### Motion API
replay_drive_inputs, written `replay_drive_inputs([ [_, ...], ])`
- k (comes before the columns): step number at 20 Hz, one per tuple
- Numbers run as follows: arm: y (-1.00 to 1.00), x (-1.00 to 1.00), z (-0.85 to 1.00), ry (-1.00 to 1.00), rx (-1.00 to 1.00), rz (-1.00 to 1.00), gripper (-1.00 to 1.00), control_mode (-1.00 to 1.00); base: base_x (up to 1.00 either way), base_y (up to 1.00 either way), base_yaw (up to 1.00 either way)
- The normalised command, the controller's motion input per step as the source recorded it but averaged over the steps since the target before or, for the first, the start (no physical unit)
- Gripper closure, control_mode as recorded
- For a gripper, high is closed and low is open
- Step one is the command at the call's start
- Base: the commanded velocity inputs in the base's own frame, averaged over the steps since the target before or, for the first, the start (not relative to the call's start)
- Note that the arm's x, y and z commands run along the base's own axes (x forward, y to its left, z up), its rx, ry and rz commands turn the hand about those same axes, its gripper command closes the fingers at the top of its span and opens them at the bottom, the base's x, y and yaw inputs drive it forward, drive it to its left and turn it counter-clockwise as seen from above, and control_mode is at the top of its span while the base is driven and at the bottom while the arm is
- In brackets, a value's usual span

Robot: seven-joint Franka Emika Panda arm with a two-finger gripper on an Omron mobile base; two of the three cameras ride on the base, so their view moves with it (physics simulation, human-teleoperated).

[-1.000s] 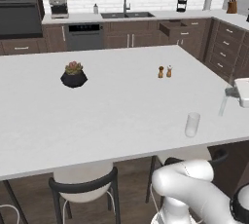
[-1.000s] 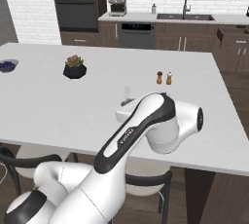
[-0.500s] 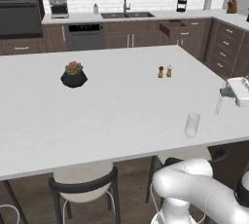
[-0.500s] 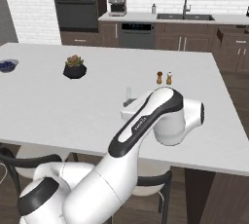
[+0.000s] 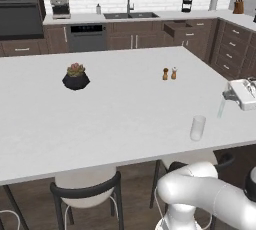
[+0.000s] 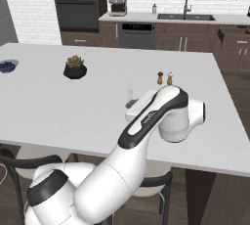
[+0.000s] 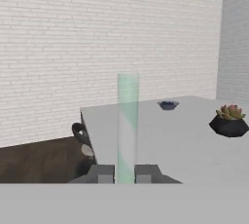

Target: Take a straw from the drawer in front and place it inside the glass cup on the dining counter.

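Grip is held on the straw [image 7: 127, 121] by the gripper [image 7: 124, 173], which is closed tight around its lower end, the stick standing upright (pale, nearly see-through). Over the last second it has been carried slightly inward over the worktop [image 5: 125, 104]. It is now placed near the glass cup [image 5: 197, 127], at its 2 o'clock, with lowering still to be done. Farther back, the drawer [image 5: 176, 28] is left open.

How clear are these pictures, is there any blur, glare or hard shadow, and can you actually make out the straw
Left base view: soft and slightly blurry, even light, no glare; the glass cup reads faintly against the dining counter. Right base view: the same flat light, weak shadows. Hand view: the straw looks translucent pale green, upright between the pincer fingers, the background soft.
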Motion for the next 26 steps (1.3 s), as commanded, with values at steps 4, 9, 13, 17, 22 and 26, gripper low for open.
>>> replay_drive_inputs([
  [4,0.01,0.2,-0.09,-0.01,0.0,0.0,1.0,-1.0,0.0,0.0,0.0],
  [9,0.02,0.06,-0.12,0.0,0.0,0.0,1.0,-1.0,0.0,0.0,0.0],
  [13,0.07,0.0,-0.13,0.0,0.0,0.0,1.0,-1.0,0.0,0.0,0.0],
  [17,0.19,0.06,-0.1,0.0,0.0,0.0,1.0,-1.0,0.0,0.0,0.0],
  [22,0.1,0.09,-0.05,0.0,0.0,0.0,1.0,-1.0,0.0,0.0,0.0],
  [26,-0.01,0.0,0.0,0.0,0.0,0.0,1.0,-1.0,0.0,0.0,0.0],
])
